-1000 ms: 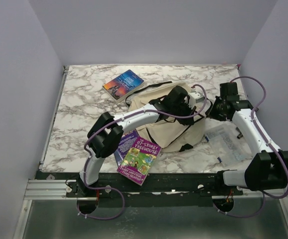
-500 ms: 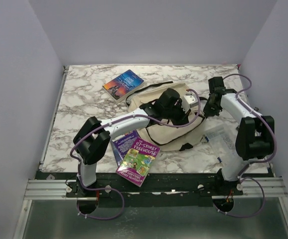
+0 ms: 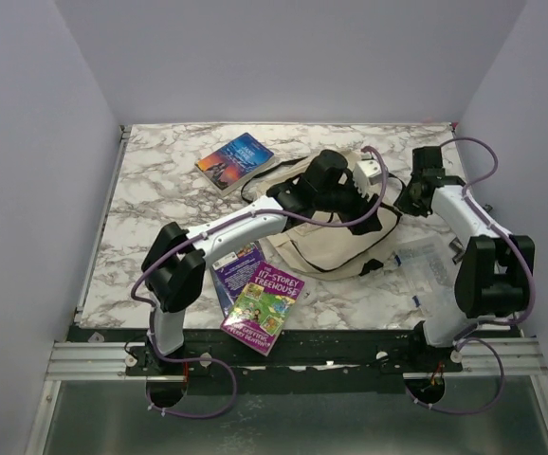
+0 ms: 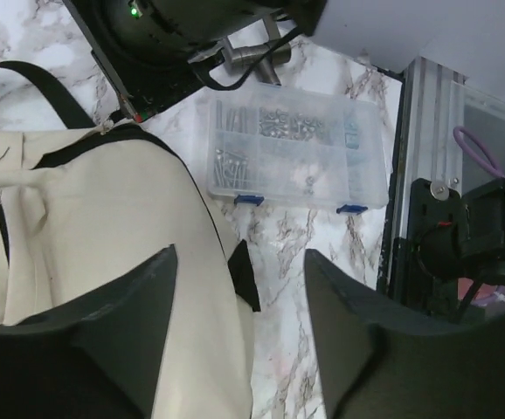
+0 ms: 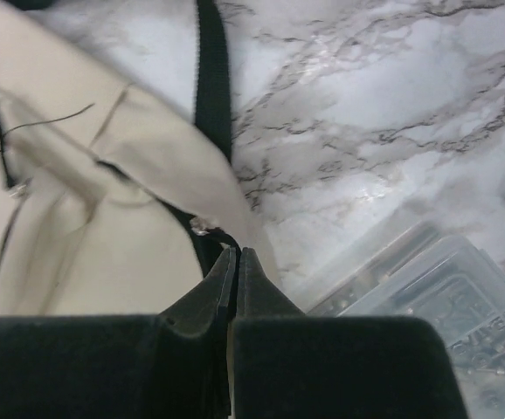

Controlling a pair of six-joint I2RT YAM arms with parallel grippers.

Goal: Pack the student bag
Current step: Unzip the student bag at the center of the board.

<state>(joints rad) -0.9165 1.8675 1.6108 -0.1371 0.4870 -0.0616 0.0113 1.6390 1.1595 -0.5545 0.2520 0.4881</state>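
The student bag (image 3: 323, 248), cream fabric with black straps, lies in the middle of the marble table. My left gripper (image 3: 374, 194) hovers open over its right edge. In the left wrist view the left gripper (image 4: 239, 332) has the bag (image 4: 104, 218) and bare marble below its spread fingers, with nothing between them. My right gripper (image 3: 403, 203) is at the bag's far right corner. The right wrist view shows the right gripper (image 5: 237, 253) shut on the black zipper pull (image 5: 222, 234) of the bag (image 5: 104, 218).
A blue book (image 3: 236, 159) lies at the back left. The purple Treehouse book (image 3: 263, 305) rests on another purple book (image 3: 235, 271) at the front. A clear plastic compartment box (image 3: 430, 270) sits right of the bag, under the right arm.
My left gripper has opened and risen over the bag. The right arm folded in and its shut gripper shifted at the bag's right corner. The bag changed shape.
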